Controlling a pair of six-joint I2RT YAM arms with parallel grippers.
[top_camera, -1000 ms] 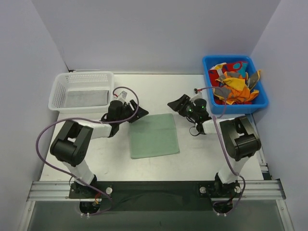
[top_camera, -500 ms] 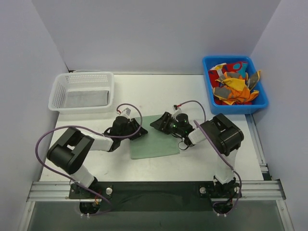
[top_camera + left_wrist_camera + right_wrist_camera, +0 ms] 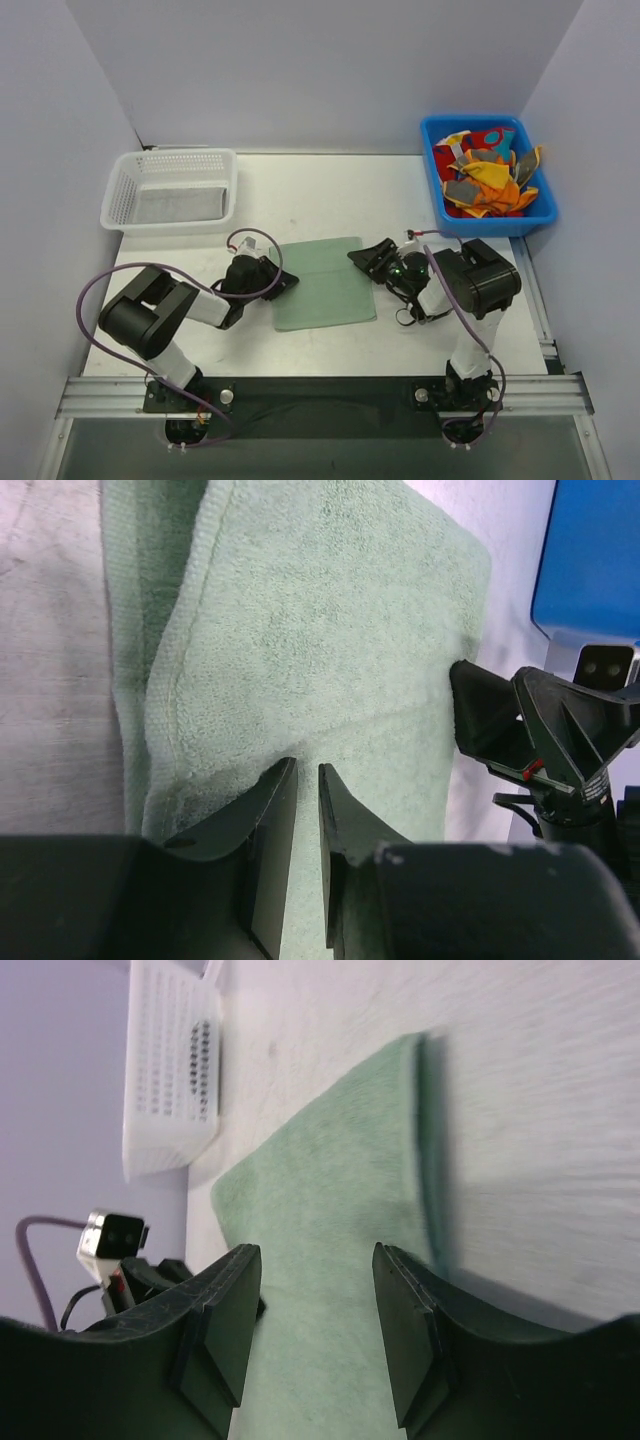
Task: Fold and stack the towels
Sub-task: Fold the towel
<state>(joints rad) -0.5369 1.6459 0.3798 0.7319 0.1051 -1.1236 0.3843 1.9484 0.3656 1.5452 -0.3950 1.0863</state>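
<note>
green towel (image 3: 322,283) spread | left jaws: narrow gap | right jaws: apart

— How's the light in the view from above?
— Bright, even and soft. Shadows on the desk (image 3: 330,190) are faint, with no glare.
— And the wrist cameras?
— Dimmer. The left pincer (image 3: 308,770) is a dark, out-of-focus mass up close, though the green towel (image 3: 330,630) shows a crisp weave. On the right, the desk streaks with blur and the basket (image 3: 170,1070) looks soft.
</note>
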